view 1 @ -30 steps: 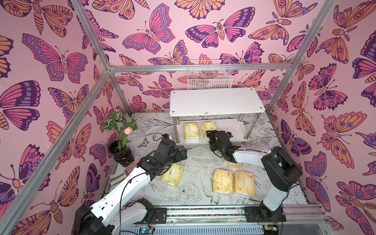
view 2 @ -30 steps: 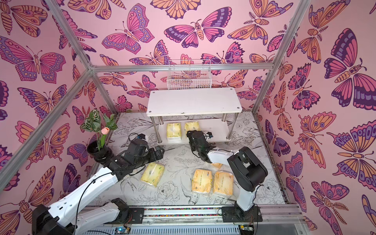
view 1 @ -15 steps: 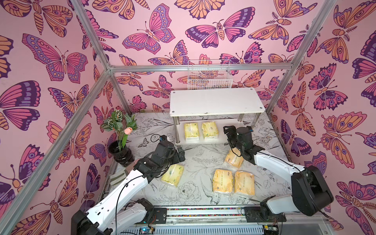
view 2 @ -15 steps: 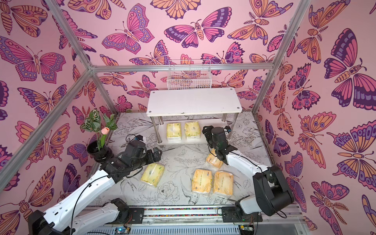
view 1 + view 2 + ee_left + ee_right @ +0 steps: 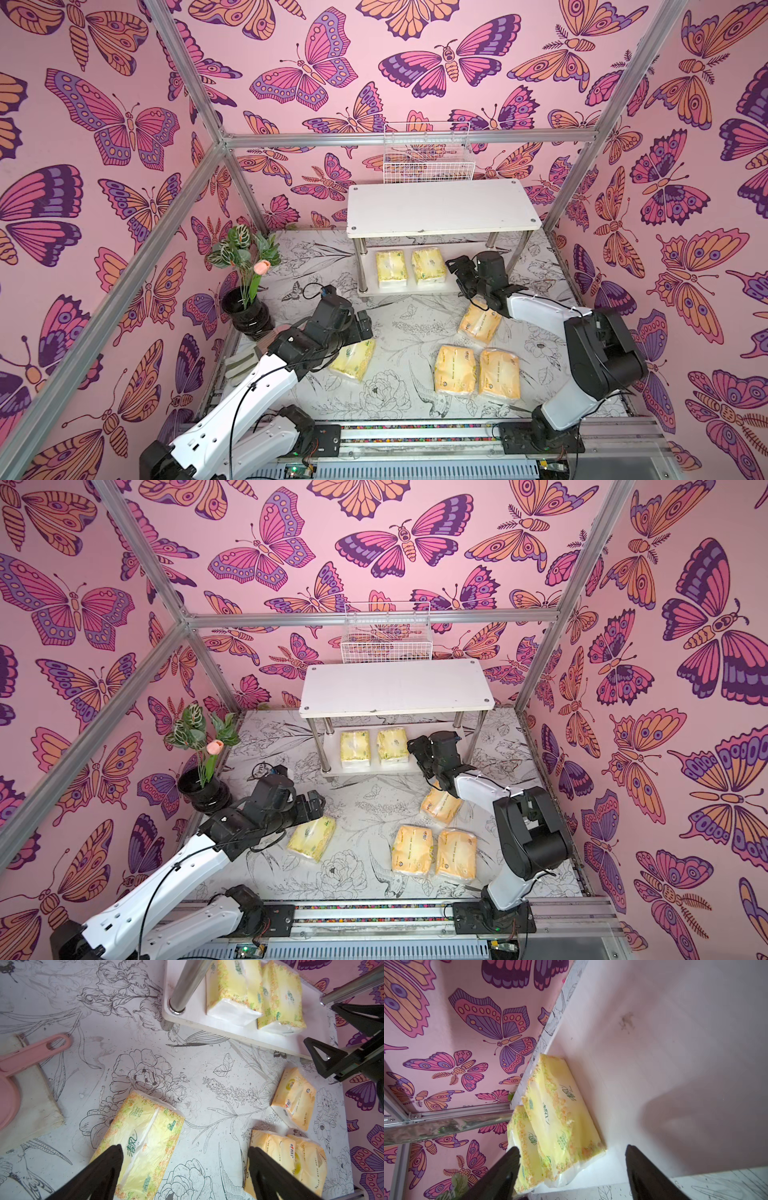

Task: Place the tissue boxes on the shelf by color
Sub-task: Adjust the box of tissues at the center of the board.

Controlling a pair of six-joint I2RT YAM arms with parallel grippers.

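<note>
Pale pack (image 5: 143, 1136) before shelf (image 5: 440, 203): soft, light, likely slippery; grip its long sides. Left hand (image 5: 185, 1148), right hand (image 5: 572, 1147) apart, empty.

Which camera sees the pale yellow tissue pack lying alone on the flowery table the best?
The left wrist view: the pale lemon-yellow plastic-wrapped tissue pack lies close and large there, green logo clear. Both top views show it small, one end partly behind the left arm. The right wrist view misses it.
</note>
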